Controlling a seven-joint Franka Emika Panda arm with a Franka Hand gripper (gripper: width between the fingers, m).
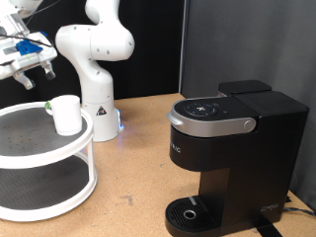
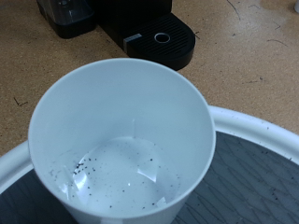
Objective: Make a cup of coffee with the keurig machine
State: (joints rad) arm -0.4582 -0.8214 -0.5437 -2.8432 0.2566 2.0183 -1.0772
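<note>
1. Hovering at the exterior view's top left: one gripper (image 1: 30, 61), fingers spread wide, holding nothing, above and left of the cup (image 1: 65, 114).
2. Standing upright on the top tier of one white rack (image 1: 30, 163): one cup, empty but for dark specks inside.
3. Advisable: descend straight, straddle the wall, avoid tipping.
4. Farther right on the table (image 1: 128, 168): one keurig (image 1: 222, 153), lid closed, drip tray (image 1: 190, 210) bare.

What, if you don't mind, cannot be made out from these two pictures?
- Gripper: absent from wrist view.
- Cup: its handle can't be made out in the wrist view.
- Keurig machine: bottom of the drip tray's base cut off by the exterior view's edge.
</note>
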